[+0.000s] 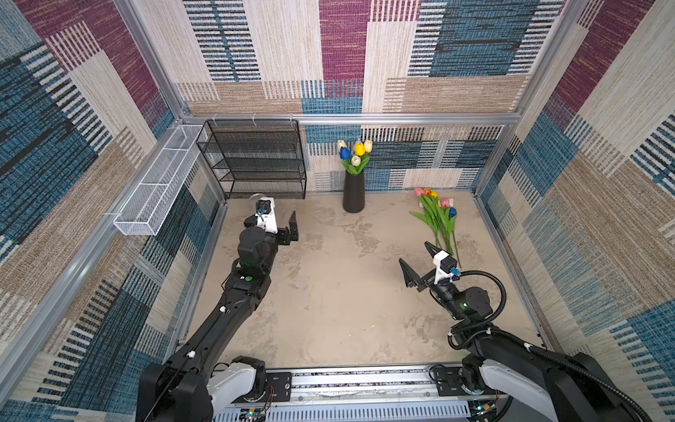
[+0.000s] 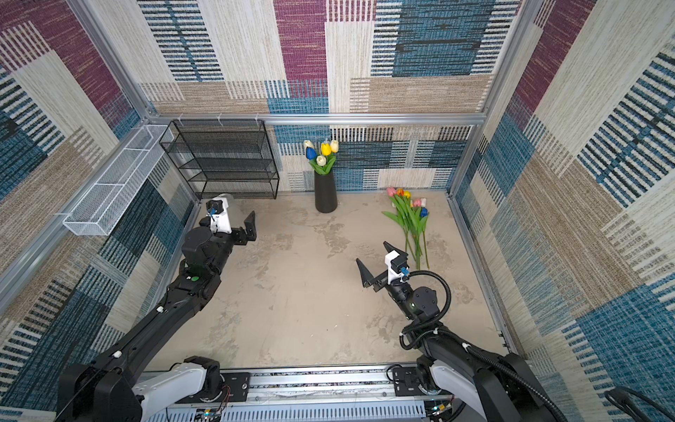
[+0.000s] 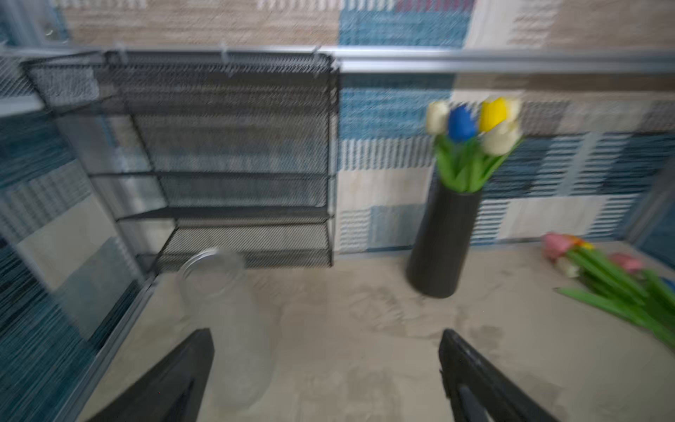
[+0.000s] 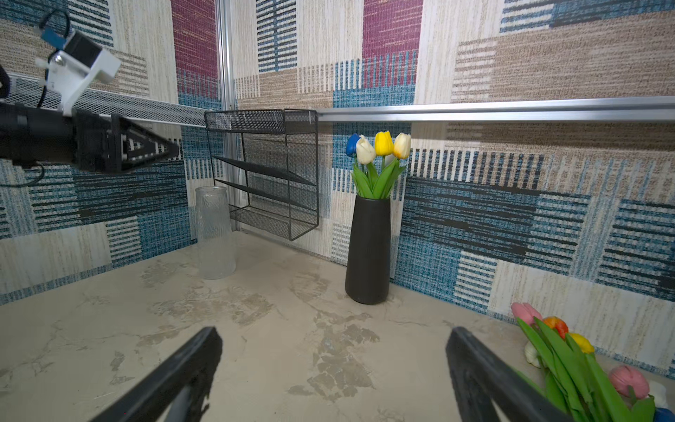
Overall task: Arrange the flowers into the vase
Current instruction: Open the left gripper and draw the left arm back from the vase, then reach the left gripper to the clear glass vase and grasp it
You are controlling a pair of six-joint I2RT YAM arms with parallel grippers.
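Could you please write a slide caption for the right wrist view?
Open right claw faces the black vase of tulips; more tulips lie on the table.

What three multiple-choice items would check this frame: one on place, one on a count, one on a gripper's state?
1. Where do the loose tulips lie?
A. on the table, right of the black vase
B. on the table, left of the black vase
C. inside the black vase

2. How many blue tulips stand in the black vase?
A. none
B. one
C. three

3. How is the right gripper?
A. shut on a tulip
B. shut on the black vase
C. open, empty

Answers:
1 A, the bunch lies flat to the vase's right in both top views.
2 B, one blue head shows among yellow and cream ones.
3 C, its jaws stand apart with nothing between.
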